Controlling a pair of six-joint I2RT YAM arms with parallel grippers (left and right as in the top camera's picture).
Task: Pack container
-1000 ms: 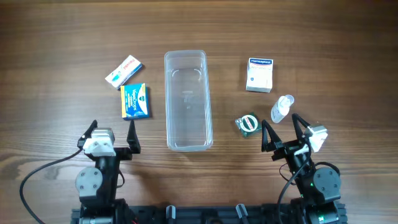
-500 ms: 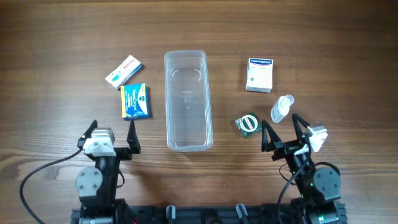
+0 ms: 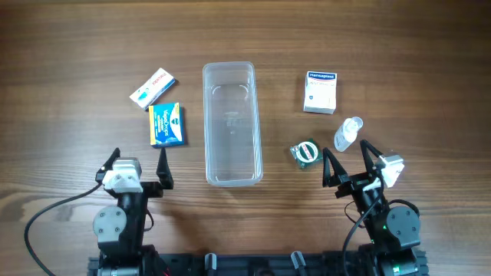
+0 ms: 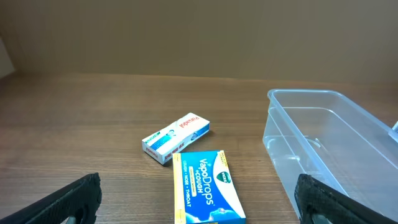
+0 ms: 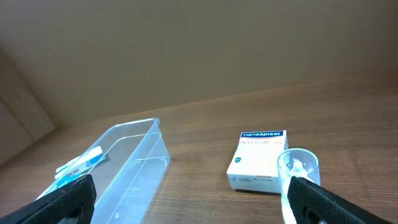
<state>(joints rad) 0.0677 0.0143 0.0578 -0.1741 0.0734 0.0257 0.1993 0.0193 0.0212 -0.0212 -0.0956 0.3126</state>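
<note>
The container (image 3: 205, 123), a clear long tub, stands empty at the middle of the table; its rim (image 4: 305, 93) shows at the right of the left wrist view and its wall (image 5: 134, 168) at the left of the right wrist view. My left gripper (image 3: 139, 155) is open near the front edge, left of the tub, and a blue VapoDrops box (image 4: 208, 186) lies on the table ahead of its fingers (image 4: 71, 200). My right gripper (image 3: 345, 149) is open to the right of the tub, just short of a small clear bottle (image 3: 347, 134). Neither holds anything.
A white box with red and blue print (image 3: 152, 87) lies beyond the blue box (image 3: 167, 125). On the right are a white Hansaplast box (image 3: 321, 92), also seen as the white carton (image 5: 258, 160), and a green-and-white roll (image 3: 307, 152). Cables trail at the front left.
</note>
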